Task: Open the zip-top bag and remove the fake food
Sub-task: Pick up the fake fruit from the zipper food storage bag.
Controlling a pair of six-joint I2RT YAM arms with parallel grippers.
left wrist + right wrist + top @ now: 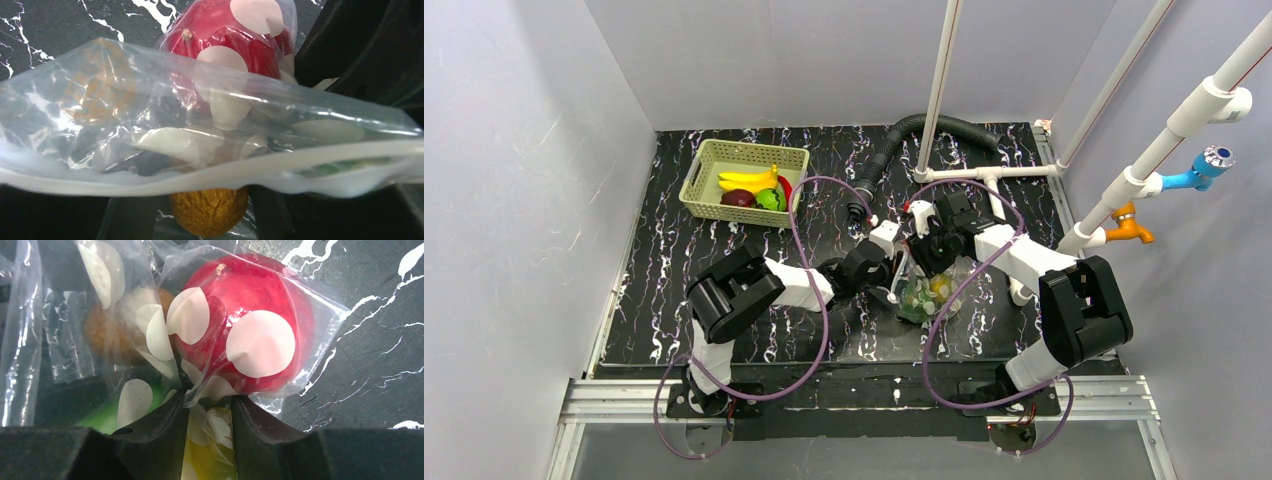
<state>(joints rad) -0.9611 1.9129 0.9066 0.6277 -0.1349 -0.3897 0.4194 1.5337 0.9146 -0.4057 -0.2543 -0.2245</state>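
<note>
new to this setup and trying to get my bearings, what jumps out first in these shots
The left gripper and right gripper meet mid-table at the zip-top bag, clear plastic with white spots. In the right wrist view a glossy red apple bulges inside the bag just beyond the fingers, which pinch bunched plastic. At the table's far left, a pale green basket holds a yellow banana.

Clear zip-top bag (65, 340) with white oval spots; red apple (240, 287)
</note>
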